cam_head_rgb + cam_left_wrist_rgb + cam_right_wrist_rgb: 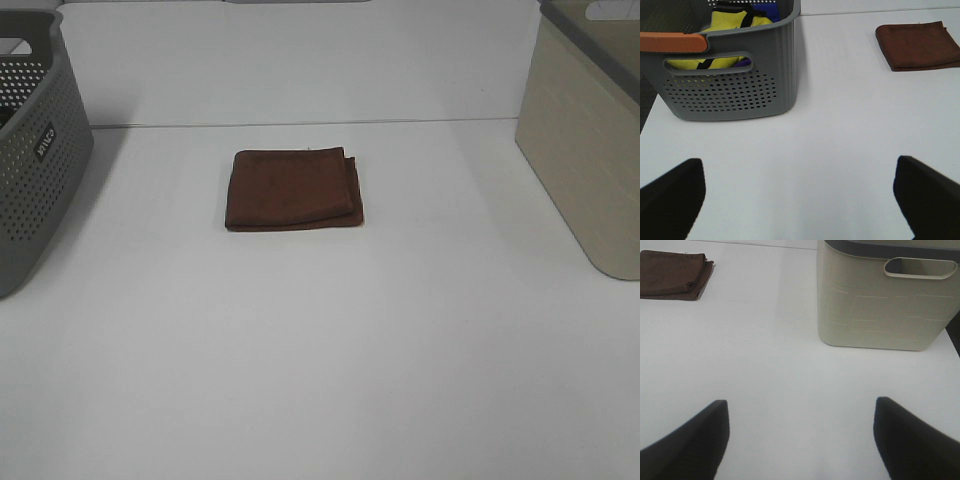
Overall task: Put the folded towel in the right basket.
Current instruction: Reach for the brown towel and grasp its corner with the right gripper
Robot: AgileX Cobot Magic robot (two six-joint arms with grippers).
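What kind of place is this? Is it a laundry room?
Probably a robot practice table, not a real laundry room. A plain white table holds just one folded towel, with a grey basket at one side and a beige basket at the other.

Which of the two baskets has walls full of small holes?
The grey basket on the left: its walls are perforated all over. The beige basket on the right has solid walls.

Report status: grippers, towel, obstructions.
Left gripper open, right gripper open, both empty. Folded brown cloth towel lying flat, untouched. Beige plastic basket at right; nothing between them.
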